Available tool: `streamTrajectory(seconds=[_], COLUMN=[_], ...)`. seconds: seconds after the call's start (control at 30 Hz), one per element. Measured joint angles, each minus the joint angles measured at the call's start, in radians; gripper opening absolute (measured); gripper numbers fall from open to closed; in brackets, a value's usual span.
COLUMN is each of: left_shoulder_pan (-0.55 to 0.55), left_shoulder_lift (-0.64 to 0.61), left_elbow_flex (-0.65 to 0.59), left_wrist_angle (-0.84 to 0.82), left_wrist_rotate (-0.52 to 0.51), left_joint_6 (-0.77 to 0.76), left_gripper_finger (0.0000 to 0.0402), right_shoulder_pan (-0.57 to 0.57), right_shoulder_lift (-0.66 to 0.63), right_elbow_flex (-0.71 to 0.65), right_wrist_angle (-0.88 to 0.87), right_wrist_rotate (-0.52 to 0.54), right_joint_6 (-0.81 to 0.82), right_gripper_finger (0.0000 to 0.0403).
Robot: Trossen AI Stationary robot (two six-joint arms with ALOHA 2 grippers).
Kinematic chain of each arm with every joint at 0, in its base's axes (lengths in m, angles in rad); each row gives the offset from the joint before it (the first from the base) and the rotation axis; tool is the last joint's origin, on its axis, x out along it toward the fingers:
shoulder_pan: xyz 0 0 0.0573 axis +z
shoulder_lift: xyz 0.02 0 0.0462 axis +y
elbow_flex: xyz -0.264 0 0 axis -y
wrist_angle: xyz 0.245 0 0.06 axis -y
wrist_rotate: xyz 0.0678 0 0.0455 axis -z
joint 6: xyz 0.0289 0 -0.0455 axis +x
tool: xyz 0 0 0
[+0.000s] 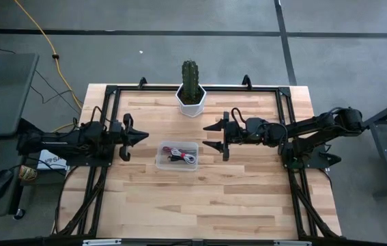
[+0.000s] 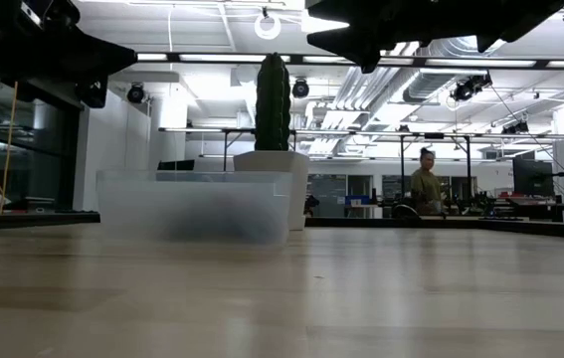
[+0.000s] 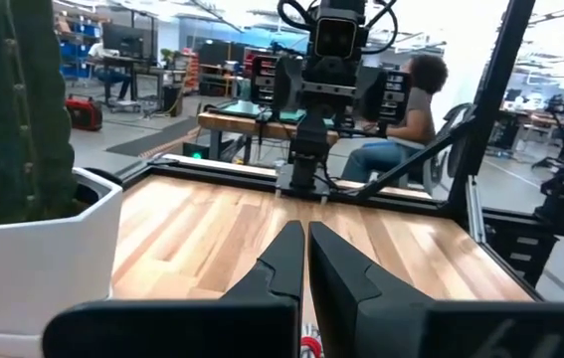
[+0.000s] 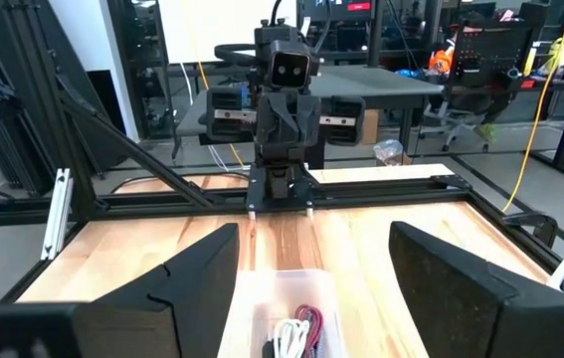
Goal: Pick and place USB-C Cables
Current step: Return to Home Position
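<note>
A clear plastic container [image 1: 177,156] stands at the middle of the table and holds the cable bundles: a dark red one [image 1: 173,149], a whitish one [image 1: 190,158] and a black one [image 1: 173,158]. I make out no grey one. The right wrist view shows the whitish [image 4: 283,338] and dark red [image 4: 308,326] bundles lying in the container. My left gripper [image 1: 145,137] is shut and empty, just left of the container and above table height. My right gripper [image 1: 205,136] is open and empty, just right of the container, its fingers pointing toward it [image 4: 313,235].
A cactus in a white pot [image 1: 191,92] stands at the far edge, behind the container; it also shows in the low view [image 2: 273,149]. A black frame [image 1: 285,102] runs round the table. Bare wood lies toward the near edge [image 1: 193,205]. People sit in the room beyond.
</note>
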Motion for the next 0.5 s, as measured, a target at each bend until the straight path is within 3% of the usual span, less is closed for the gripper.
streamTrajectory(seconds=[0.5], left_shoulder_pan=[-0.099], left_shoulder_lift=[-0.026], left_elbow_flex=[0.000], left_wrist_angle=[0.019], left_wrist_rotate=[-0.061], left_joint_6=[0.023], left_gripper_finger=[0.0000], right_shoulder_pan=[0.000], right_shoulder_lift=[0.000], right_elbow_flex=[0.000], right_wrist_angle=[-0.006], right_wrist_rotate=[0.000], right_joint_6=[0.007], right_gripper_finger=[0.0252])
